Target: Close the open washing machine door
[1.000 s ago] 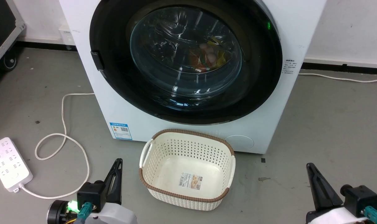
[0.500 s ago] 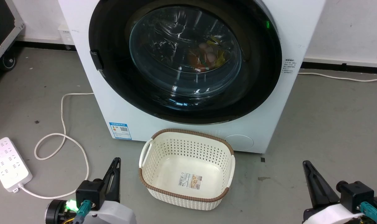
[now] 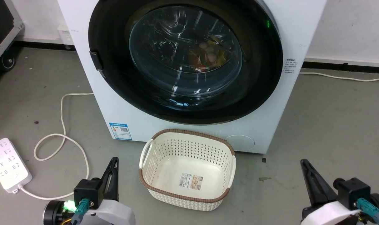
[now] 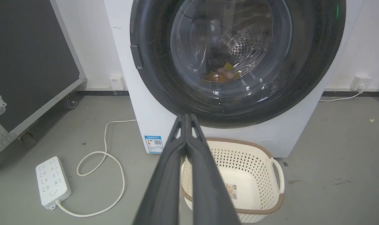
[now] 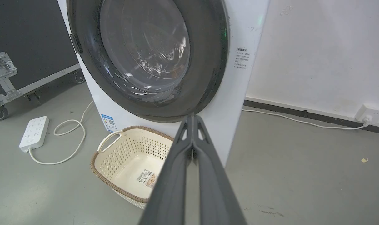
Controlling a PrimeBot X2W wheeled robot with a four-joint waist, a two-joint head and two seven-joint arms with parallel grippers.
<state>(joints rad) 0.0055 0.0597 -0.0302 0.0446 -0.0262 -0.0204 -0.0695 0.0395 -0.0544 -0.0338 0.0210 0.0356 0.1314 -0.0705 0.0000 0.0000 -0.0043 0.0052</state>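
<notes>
washing machine door (image 3: 186,59) sitting flush on washer (image 3: 92,103) front | left and right jaws both pressed together, gripping nothing, hanging low flanking basket (image 3: 192,132) | likely done (if re-pushing: frame's latch side, not glass)

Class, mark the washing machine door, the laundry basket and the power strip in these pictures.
washing machine door (image 3: 186,57), head view, middle of the glass window
laundry basket (image 3: 191,131), head view, brown back rim
power strip (image 3: 6,164), head view, white top face

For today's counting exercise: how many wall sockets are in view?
2: one wall socket left of the washing machine, another right of it; the machine may hide more.
</notes>
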